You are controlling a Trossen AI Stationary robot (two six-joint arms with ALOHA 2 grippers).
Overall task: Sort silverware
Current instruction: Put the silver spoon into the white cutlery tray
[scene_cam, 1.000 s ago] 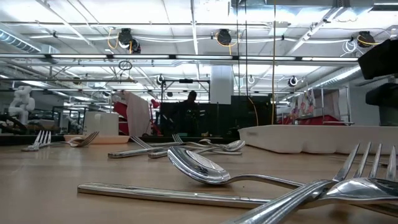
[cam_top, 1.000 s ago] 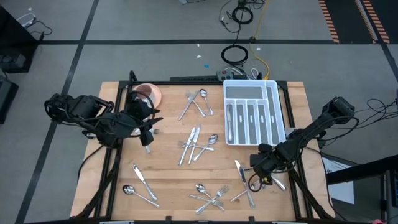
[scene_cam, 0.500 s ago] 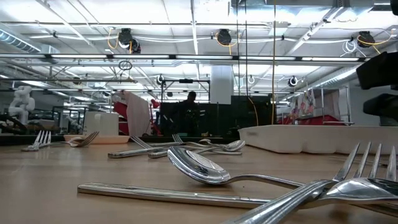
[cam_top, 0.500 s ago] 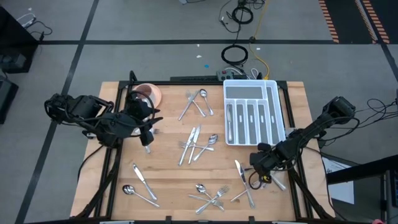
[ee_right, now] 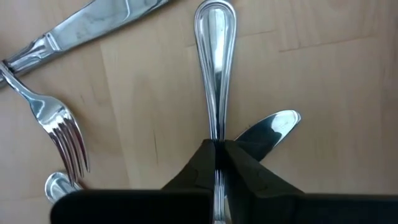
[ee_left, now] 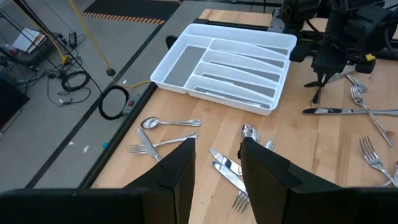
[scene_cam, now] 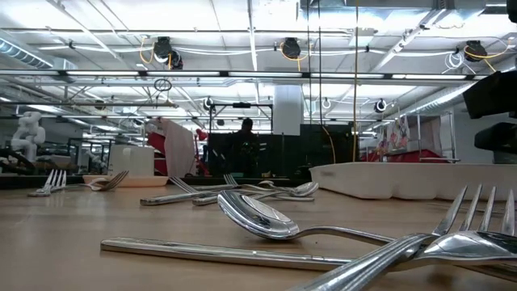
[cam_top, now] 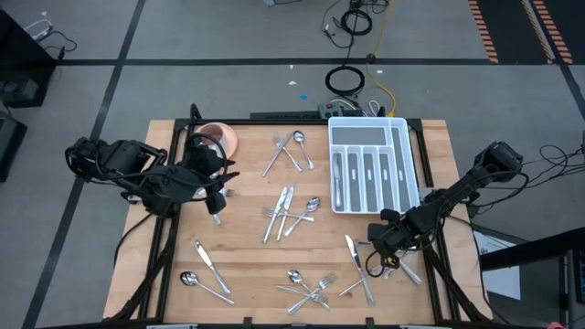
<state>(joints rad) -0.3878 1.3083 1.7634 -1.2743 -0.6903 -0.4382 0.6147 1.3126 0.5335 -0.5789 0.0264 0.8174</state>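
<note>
Grey floor (cam_top: 228, 91) crossed by dark tape lines, cables (cam_top: 345, 80) coiled behind the table; ceiling strip lights (scene_cam: 250, 32) overhead

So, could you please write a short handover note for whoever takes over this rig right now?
Right tool: shut on a silverware handle at the table's front right, piece still down on the wood.
Left tool: open, holding nothing, hovering near the pink cup at the back left.
Done: one piece lies in the white divided tray.
Left: clusters at centre, back centre, front left, front centre and front right remain unsorted.
</note>
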